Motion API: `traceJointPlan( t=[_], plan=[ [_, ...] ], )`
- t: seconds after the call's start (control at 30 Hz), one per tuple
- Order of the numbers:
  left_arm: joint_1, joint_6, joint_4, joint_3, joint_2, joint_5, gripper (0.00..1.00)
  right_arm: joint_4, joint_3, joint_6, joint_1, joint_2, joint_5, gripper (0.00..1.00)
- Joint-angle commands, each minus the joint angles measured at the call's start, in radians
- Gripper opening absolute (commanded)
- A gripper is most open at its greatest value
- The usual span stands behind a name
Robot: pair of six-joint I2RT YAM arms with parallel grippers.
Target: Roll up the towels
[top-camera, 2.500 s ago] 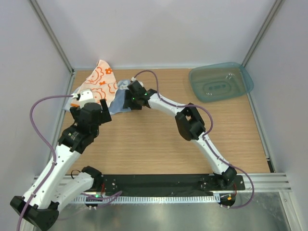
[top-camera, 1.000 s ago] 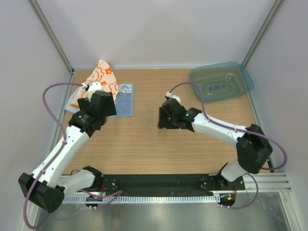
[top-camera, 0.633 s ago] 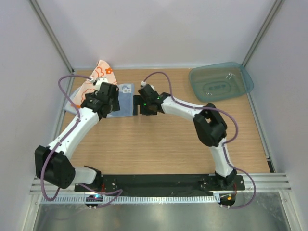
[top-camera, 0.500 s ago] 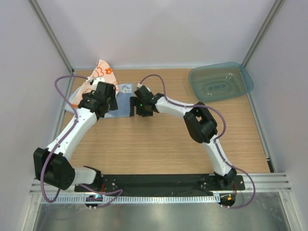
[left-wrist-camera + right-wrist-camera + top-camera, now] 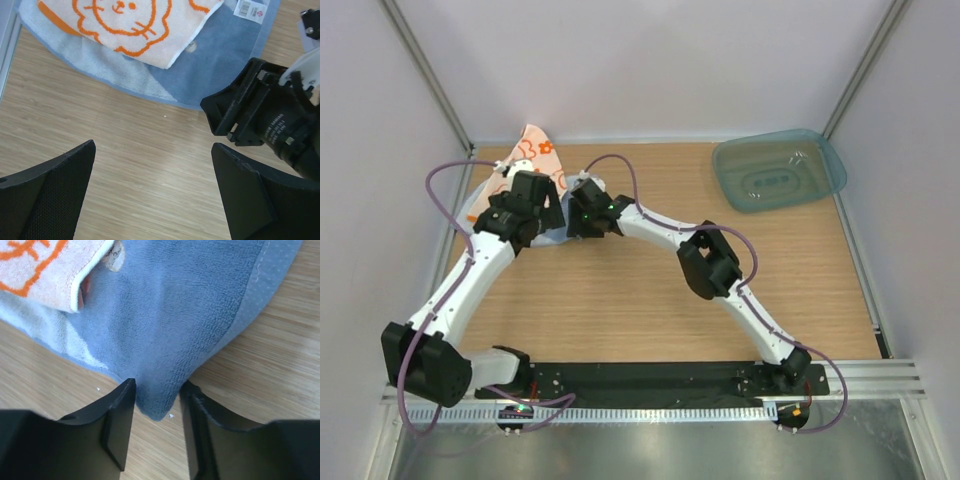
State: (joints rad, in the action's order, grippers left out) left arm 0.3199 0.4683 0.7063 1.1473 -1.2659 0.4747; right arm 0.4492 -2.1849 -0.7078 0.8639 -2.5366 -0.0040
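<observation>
Two towels lie overlapped in the far-left corner of the bench (image 5: 650,290). A light-blue terry towel (image 5: 190,305) lies flat underneath, and a white towel with orange lion and flower prints (image 5: 130,25) is draped across its far-left part.

My right gripper (image 5: 157,405) is closing its jaws on a bunched bit of the blue towel's near edge. Only blue cloth sits between them, and the white hem lies just beside it. My left gripper (image 5: 155,200) hangs over bare wood just near of that edge, with its jaws spread wide and nothing between them.

I judge the step to be freeing the blue towel so it can be laid flat for rolling. To do it well, I'd draw the pinch low and slowly toward the near edge and watch that the white towel isn't dragged along. I'd bring the left jaws onto the opposite near corner so the cloth travels square. The translucent teal plastic tray (image 5: 825,175) in the far-right corner is well apart.
</observation>
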Motion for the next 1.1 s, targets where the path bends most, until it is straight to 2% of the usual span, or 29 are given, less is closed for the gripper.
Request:
traceJointPlan(
  t=[0.0, 0.07, 0.13, 0.2, 0.4, 0.5, 0.6, 0.63, 0.7, 0.73, 0.8, 0.97, 1.07],
  plan=[
    [-0.005, 0.021, -0.036, -0.001, 0.049, -0.031, 1.0, 0.216, -0.036, -0.01, 0.017, -0.126, 0.09, 0.46],
    [-0.007, 0.026, -0.036, 0.002, 0.051, -0.039, 1.0, 0.275, -0.104, 0.002, 0.027, -0.157, 0.127, 0.35],
    [-0.007, 0.029, -0.034, 0.003, 0.054, -0.044, 1.0, 0.293, -0.127, -0.001, 0.029, -0.185, 0.137, 0.14],
    [-0.007, 0.03, -0.034, 0.002, 0.057, -0.045, 1.0, 0.286, -0.113, -0.009, 0.029, -0.179, 0.15, 0.01],
    [-0.008, 0.032, -0.036, -0.008, 0.054, -0.039, 1.0, 0.295, -0.099, 0.056, 0.03, -0.035, 0.22, 0.01],
    [-0.008, 0.032, -0.034, -0.012, 0.048, -0.028, 1.0, 0.33, -0.041, 0.1, 0.03, 0.163, 0.313, 0.01],
    [-0.008, 0.021, -0.036, -0.003, 0.027, -0.005, 1.0, 0.351, 0.13, 0.133, 0.03, 0.392, 0.393, 0.01],
    [-0.01, 0.02, -0.034, 0.0, 0.007, 0.005, 1.0, 0.373, 0.257, 0.123, 0.03, 0.444, 0.421, 0.01],
    [-0.019, 0.027, -0.025, 0.026, -0.019, 0.001, 1.0, 0.376, 0.408, 0.11, 0.029, 0.6, 0.473, 0.01],
    [-0.022, 0.03, -0.016, 0.034, -0.05, -0.013, 1.0, 0.378, 0.548, 0.084, 0.027, 0.649, 0.476, 0.01],
    [-0.022, 0.046, -0.016, 0.069, -0.093, -0.022, 1.0, 0.349, 0.723, 0.067, 0.024, 0.744, 0.432, 0.01],
    [-0.022, 0.069, 0.004, 0.198, -0.333, -0.038, 0.99, 0.29, 0.971, 0.007, 0.024, 0.863, 0.36, 0.01],
    [-0.022, 0.044, 0.036, 0.351, -0.467, -0.016, 0.98, 0.269, 1.076, -0.001, 0.026, 0.944, 0.342, 0.01]
  ],
)
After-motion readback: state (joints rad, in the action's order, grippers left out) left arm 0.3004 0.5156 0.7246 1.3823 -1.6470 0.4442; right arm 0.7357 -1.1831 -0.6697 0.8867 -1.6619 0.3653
